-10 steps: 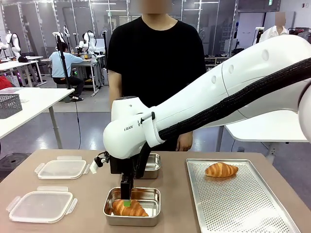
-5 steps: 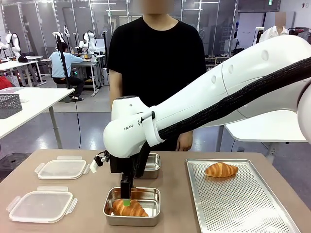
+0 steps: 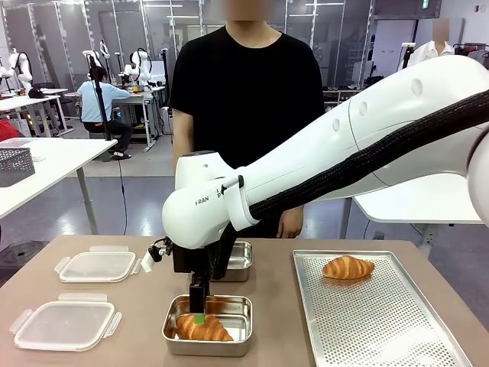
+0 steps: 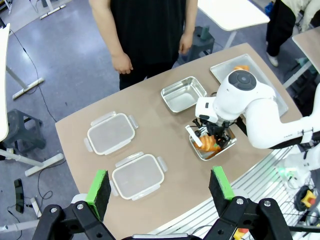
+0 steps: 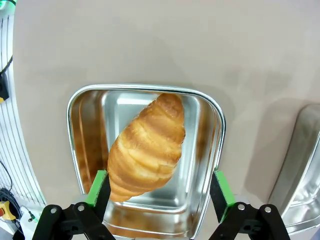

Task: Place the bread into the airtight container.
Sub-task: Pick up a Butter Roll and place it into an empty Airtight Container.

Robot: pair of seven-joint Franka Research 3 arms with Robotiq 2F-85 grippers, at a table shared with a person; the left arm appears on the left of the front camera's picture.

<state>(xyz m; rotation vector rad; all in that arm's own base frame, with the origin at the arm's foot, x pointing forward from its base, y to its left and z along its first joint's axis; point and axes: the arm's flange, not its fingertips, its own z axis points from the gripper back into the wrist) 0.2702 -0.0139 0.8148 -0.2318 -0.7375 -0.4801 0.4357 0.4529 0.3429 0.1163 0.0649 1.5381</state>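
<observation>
One croissant (image 3: pixel 202 329) lies slantwise in the near steel container (image 3: pixel 243 306). My right gripper (image 3: pixel 200 317) hangs just over it, reaching across from the right. In the right wrist view the right gripper (image 5: pixel 159 187) is open, its green pads wide apart on either side of the croissant (image 5: pixel 147 145). The croissant's lower end lies close to one pad, inside the container (image 5: pixel 220 125). A second croissant (image 3: pixel 348 267) rests on the perforated tray (image 3: pixel 382 321). High above the table, my left gripper (image 4: pixel 159 185) is open and holds nothing.
A second steel container (image 3: pixel 241 261) stands behind the right arm. Two clear lids (image 3: pixel 97 265) (image 3: pixel 65 325) lie at the table's left. A person (image 3: pixel 244 92) stands at the far edge, hands down.
</observation>
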